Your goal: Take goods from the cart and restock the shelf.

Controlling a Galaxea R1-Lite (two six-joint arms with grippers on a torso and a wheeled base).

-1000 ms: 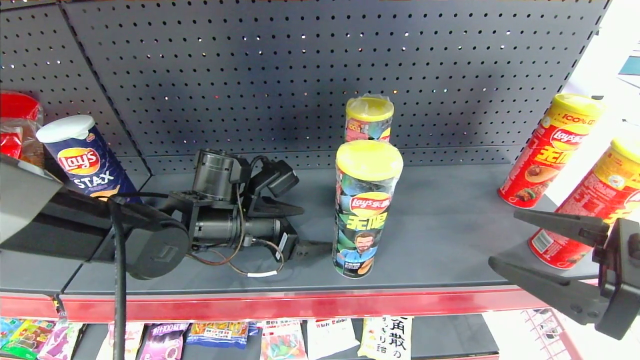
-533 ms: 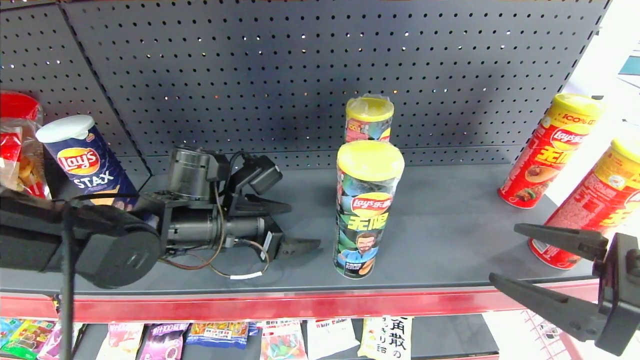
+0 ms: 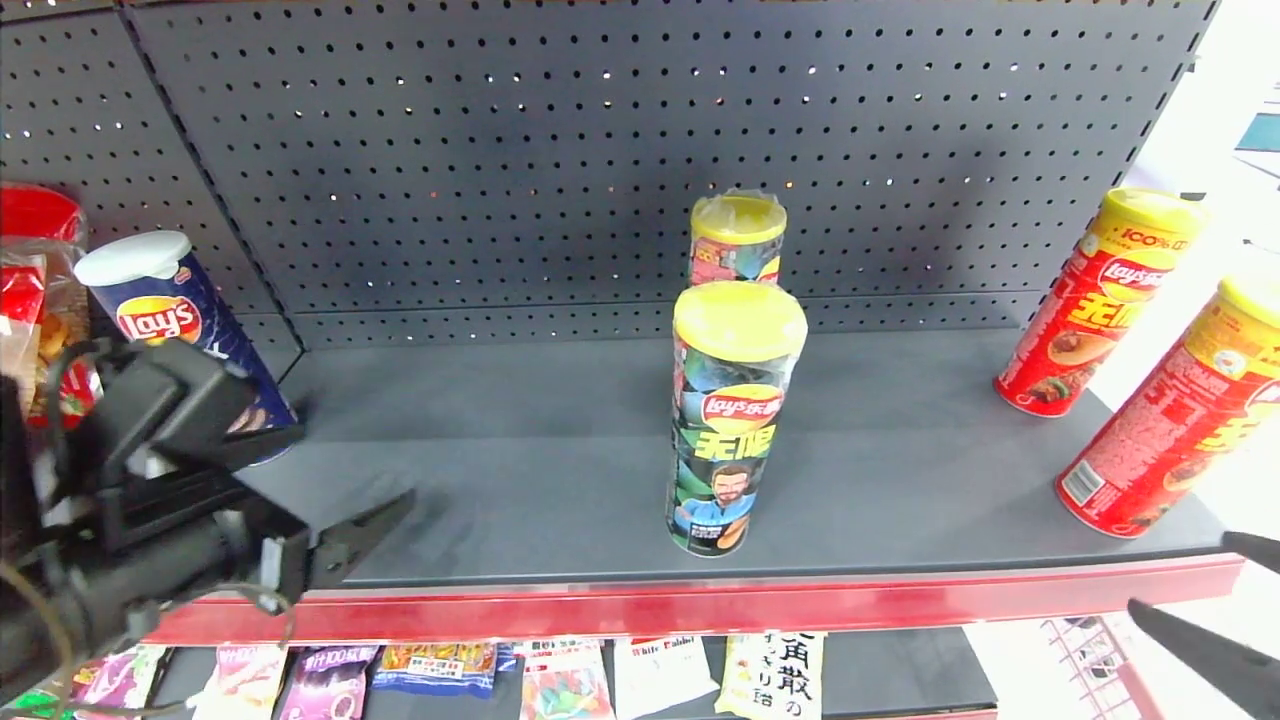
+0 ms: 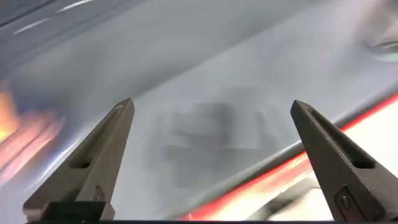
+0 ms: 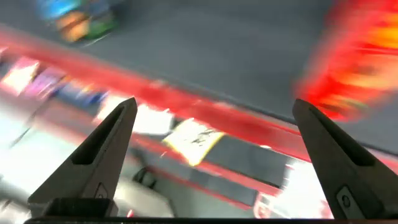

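One grey shelf (image 3: 900,470) with a red front lip. Five chip cans stand on it.
- Red, two, right end: front red can (image 3: 1170,410), rear red can (image 3: 1100,300).
- Green, two, mid-shelf: front green can (image 3: 735,420) near the lip, rear green can (image 3: 738,238) behind it.
- Blue can (image 3: 180,320), one, left.

Left gripper (image 4: 211,106): fingers spread, nothing between them. It is raised at the lip's left end, and the front green can is well apart to its right.

Right gripper (image 5: 214,104): fingers spread and empty, off the lip's right end, lower than the red cans.
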